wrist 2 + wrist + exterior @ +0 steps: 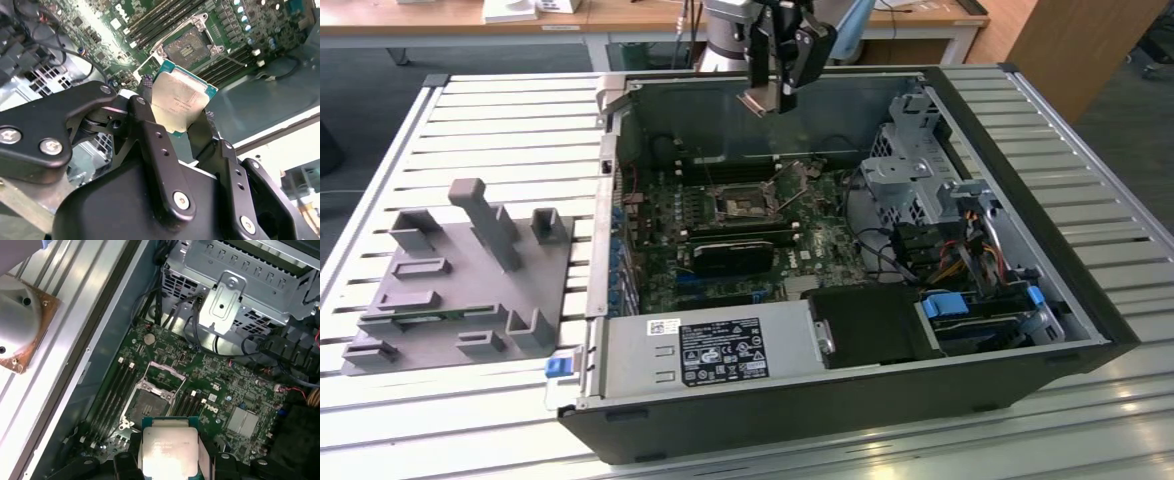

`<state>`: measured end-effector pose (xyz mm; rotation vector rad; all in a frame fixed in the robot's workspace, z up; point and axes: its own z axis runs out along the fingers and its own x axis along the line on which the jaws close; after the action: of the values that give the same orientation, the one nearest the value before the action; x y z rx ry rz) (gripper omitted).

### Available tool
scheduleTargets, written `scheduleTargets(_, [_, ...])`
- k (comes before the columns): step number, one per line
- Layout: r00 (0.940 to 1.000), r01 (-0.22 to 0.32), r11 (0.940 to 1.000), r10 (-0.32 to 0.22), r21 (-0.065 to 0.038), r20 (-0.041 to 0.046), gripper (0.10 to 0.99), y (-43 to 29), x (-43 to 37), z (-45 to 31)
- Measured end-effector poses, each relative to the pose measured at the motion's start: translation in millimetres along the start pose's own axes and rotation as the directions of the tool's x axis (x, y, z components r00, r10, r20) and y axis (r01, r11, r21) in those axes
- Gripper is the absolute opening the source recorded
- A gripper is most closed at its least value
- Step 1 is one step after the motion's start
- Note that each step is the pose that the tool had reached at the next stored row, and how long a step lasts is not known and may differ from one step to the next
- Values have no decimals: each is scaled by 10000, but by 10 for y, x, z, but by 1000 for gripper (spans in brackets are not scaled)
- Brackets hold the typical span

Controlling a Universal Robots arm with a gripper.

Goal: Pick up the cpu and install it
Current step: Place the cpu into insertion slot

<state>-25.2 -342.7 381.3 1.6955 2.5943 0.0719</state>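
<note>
Case: I see the open computer case [1047, 215] lying on the slatted table [494, 130], with its open side facing up.

Inside the case: the motherboard [834, 230] covers the floor. On it are the metal-framed socket [744, 203] with its dark centre and a long black module [740, 252] just beside the socket. A grey power supply [707, 350] fills the case's near corner. A metal drive cage [914, 150] and a tangle of coloured cables [961, 250] sit along the case wall on the exterior view's right.

Beside the case: a grey tray [454, 290] with upright posts stands apart from the case, on the exterior view's left. I cannot tell what lies in its recesses.

Gripper: the gripper [774, 92] is clenched on the cpu, with one black finger [145, 112] pressing on each of two opposite edges.

Cpu: the cpu [761, 103] hangs tilted in the air above the case, near its far wall, well clear of the motherboard.

Exterior view: I get the whole case, the tray and how high the cpu rides above the case.

Second wrist view: I see the cpu's silvery top plate [177, 100] and green rim up close, with the socket [190, 46] beyond it between rows of memory slots [155, 22].

First wrist view: I look down into the case. The socket [150, 400] lies just past the cpu [169, 449], with the drive cage [240, 285] further off.
</note>
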Motion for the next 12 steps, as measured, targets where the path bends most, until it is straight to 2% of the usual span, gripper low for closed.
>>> scheduleTargets(3, [9985, -538, 9986, 538, 4, 33, 533, -1, 0, 9])
scheduleTargets(6, [9940, -1090, 9940, 1090, 7, 68, 533, -1, 0, 19])
scheduleTargets(9, [9867, -1625, 9867, 1625, 8, 102, 533, -2, 0, 29])
scheduleTargets(12, [9761, -2169, 9762, 2169, 7, 137, 533, -2, 0, 37])
